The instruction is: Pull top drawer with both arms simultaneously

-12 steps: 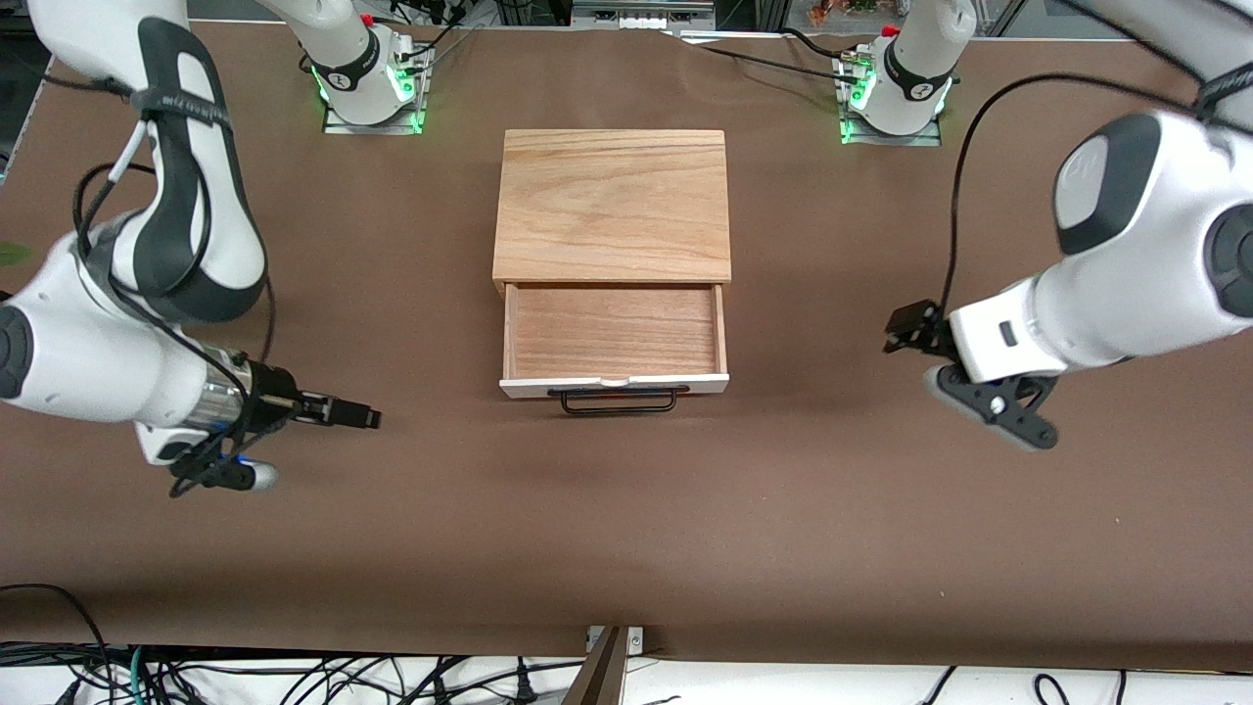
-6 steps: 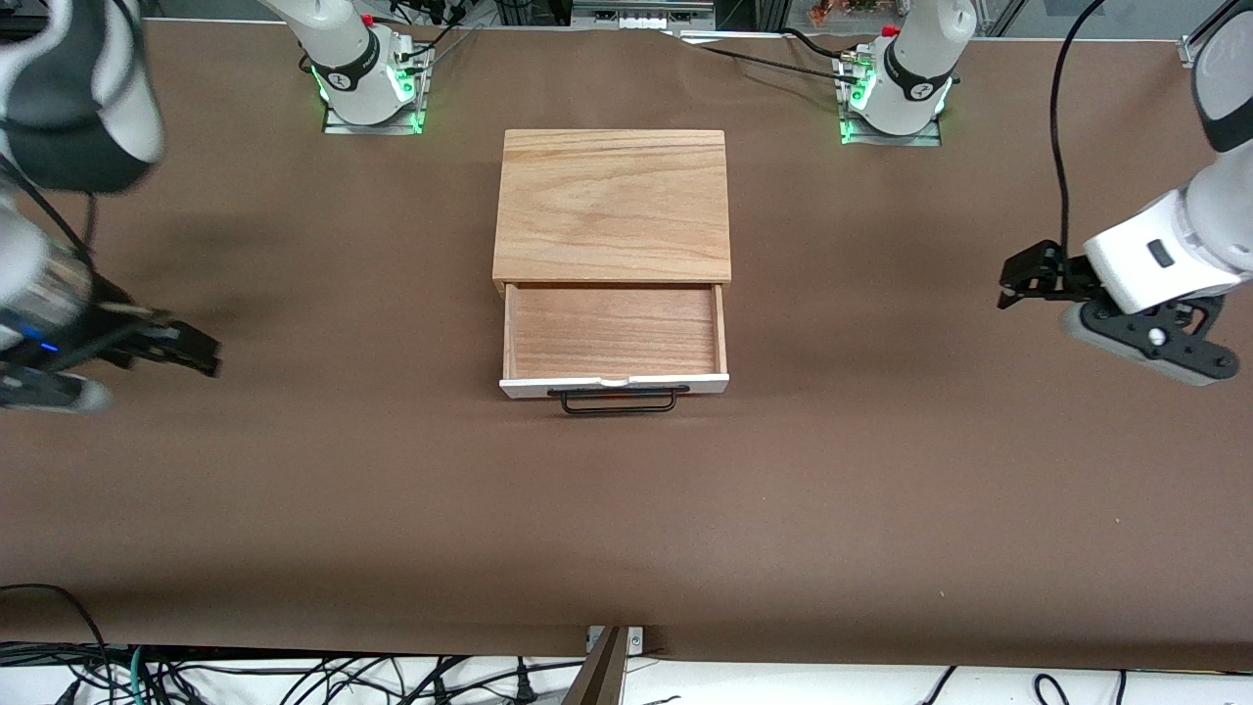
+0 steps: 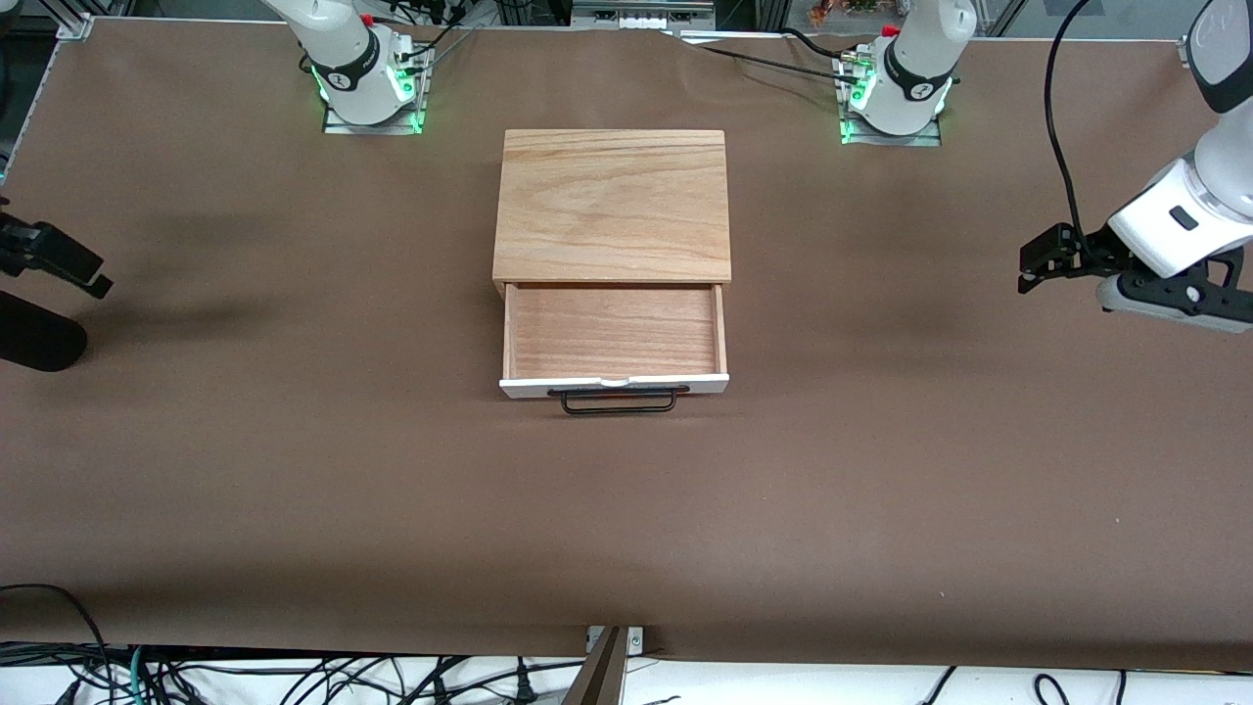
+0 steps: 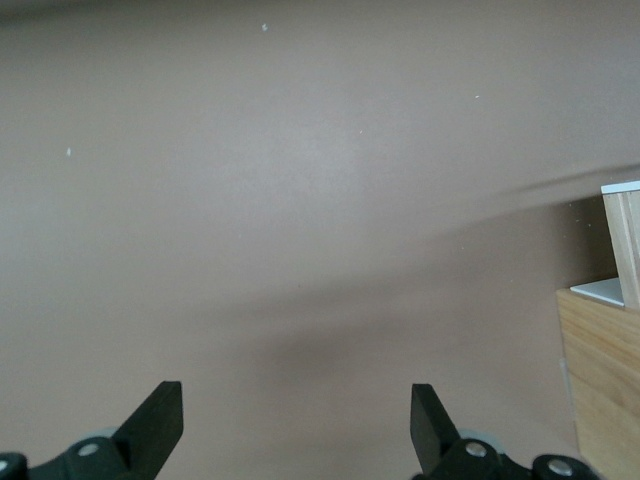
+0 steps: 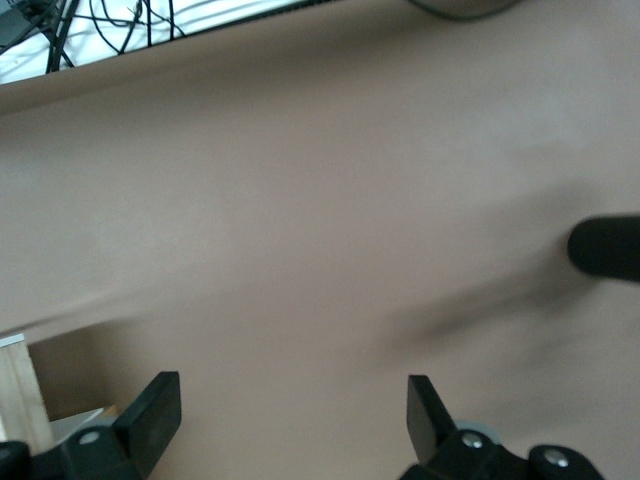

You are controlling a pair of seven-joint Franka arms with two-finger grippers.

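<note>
The top drawer (image 3: 614, 330) stands pulled out of the wooden box (image 3: 614, 201), toward the front camera. It shows a bare reddish-wood inside, a white front panel (image 3: 614, 385) and a thin black wire handle (image 3: 619, 401). My left gripper (image 3: 1038, 264) is open and empty over bare table toward the left arm's end. Its fingers (image 4: 160, 420) stand wide apart, and a corner of the box (image 4: 600, 370) shows at the edge of that wrist view. My right gripper (image 3: 73, 264) is open and empty over bare table at the right arm's end, its fingers (image 5: 155, 405) wide apart.
The two green-lit bases (image 3: 886, 98) (image 3: 367, 93) stand along the table's edge farthest from the front camera. Loose cables (image 3: 294, 676) lie off the table's near edge. A dark rounded part of the right wrist (image 3: 39, 338) hangs at the right arm's end.
Both grippers have swung outward from the drawer's sides to the table's two ends. The drawer has not moved.
</note>
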